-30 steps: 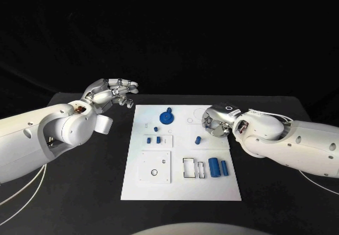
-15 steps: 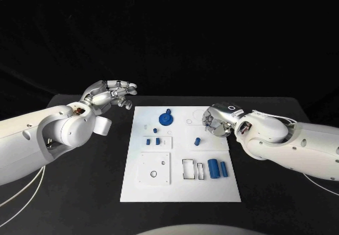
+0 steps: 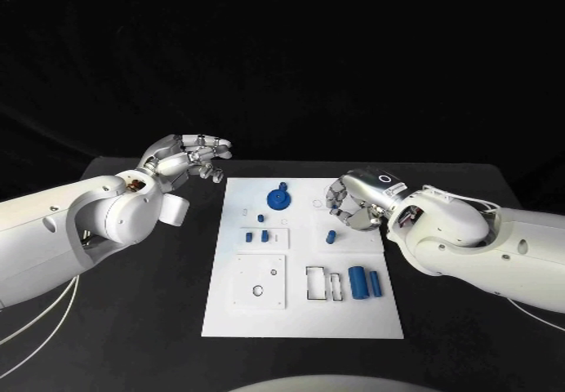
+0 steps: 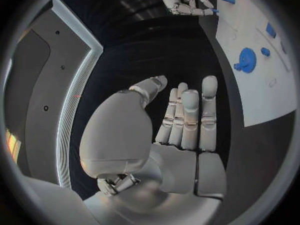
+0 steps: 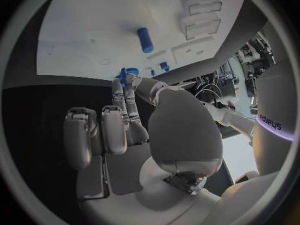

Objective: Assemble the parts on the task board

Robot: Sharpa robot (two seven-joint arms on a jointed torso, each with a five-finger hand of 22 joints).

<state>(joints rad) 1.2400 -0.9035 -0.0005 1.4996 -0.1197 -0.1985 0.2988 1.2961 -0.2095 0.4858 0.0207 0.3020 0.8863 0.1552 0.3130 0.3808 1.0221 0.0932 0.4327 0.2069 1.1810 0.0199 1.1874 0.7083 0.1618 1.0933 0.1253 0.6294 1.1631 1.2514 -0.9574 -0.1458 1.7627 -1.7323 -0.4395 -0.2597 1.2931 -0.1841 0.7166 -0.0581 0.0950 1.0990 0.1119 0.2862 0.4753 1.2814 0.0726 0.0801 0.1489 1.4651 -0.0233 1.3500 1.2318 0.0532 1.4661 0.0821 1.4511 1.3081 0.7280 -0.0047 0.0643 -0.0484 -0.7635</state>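
Note:
The white task board [image 3: 304,314] lies in the middle of the black table. On it are a round blue part [image 3: 278,198] at the far end, three small blue pieces [image 3: 248,237], a short blue peg [image 3: 331,236] and two blue cylinders [image 3: 357,282] by a black-rimmed slot [image 3: 317,281]. My right hand [image 3: 357,200] hovers over the board's far right edge, just beyond the peg, fingers partly bent and holding a small blue piece. In the right wrist view the peg [image 5: 145,39] lies past the right hand [image 5: 144,125]. My left hand [image 3: 189,155] hangs off the board's far left corner, fingers apart and holding nothing.
A raised white square plate [image 3: 259,280] with a small hole sits on the board's near left. In the left wrist view the board [image 4: 262,95] and the round part [image 4: 245,60] lie beside the left hand [image 4: 181,120]. Bare black table surrounds the board.
My right hand has edged a little further in over the board's right edge. The left hand and the other parts stay where they were.

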